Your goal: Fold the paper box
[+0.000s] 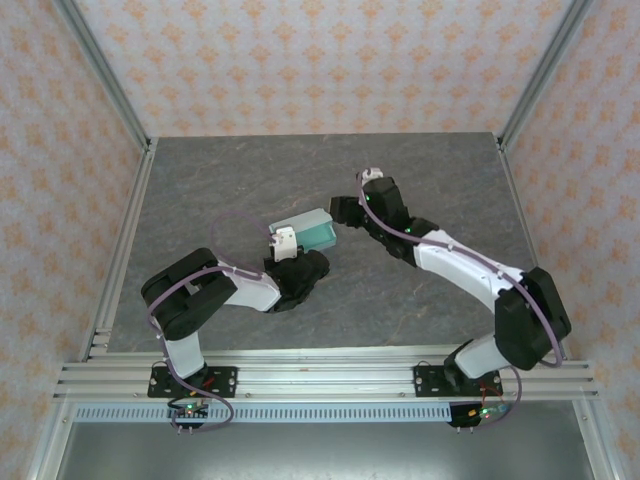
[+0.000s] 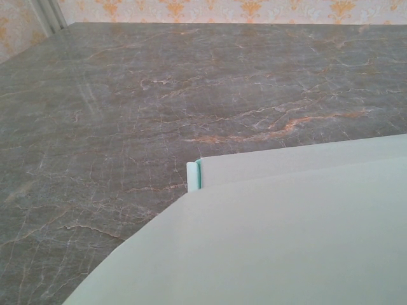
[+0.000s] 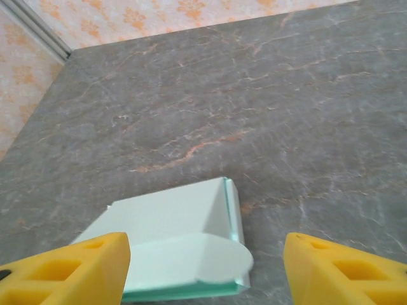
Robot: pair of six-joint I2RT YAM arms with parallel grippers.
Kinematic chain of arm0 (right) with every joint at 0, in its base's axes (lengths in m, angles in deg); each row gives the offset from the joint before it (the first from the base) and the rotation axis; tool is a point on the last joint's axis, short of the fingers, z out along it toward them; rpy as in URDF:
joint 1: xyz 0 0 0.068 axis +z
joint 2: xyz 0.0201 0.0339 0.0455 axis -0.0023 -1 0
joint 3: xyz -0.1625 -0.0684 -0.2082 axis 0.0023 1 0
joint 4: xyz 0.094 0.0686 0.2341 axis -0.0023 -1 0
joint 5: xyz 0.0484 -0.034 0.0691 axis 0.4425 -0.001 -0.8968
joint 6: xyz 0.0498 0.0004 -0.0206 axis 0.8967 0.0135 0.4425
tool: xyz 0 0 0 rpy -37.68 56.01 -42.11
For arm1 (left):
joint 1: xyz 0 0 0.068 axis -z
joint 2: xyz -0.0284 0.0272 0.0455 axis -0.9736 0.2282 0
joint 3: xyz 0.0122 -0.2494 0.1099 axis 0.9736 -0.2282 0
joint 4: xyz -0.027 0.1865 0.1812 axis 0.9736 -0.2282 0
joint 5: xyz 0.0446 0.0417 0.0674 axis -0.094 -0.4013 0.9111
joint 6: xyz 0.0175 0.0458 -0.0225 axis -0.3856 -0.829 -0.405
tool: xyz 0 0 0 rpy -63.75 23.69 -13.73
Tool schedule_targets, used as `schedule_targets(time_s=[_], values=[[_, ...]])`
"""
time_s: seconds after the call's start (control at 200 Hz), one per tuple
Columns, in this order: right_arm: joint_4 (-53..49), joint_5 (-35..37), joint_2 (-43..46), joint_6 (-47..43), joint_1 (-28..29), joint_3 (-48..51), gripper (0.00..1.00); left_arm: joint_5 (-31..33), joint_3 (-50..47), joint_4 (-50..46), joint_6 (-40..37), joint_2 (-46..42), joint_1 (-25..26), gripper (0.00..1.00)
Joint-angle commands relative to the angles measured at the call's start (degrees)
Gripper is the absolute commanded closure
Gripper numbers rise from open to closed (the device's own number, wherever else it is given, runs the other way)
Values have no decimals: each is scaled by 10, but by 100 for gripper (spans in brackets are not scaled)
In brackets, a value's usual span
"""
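Yellow fingers (image 3: 63, 270) of right gripper (image 3: 203, 273) spread wide, empty, paper box (image 3: 172, 235) just ahead between them. Left gripper (image 1: 296, 255) closed, seemingly pinching box's opposite end. Box at centre of table (image 1: 220, 190), long axis running gripper to gripper.
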Motion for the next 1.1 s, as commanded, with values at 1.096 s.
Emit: schedule_targets(time_s=[1.096], values=[[-128,-28,-194,57,-6,-119,42,-6,-28,-40,-12,-73,-1,69]])
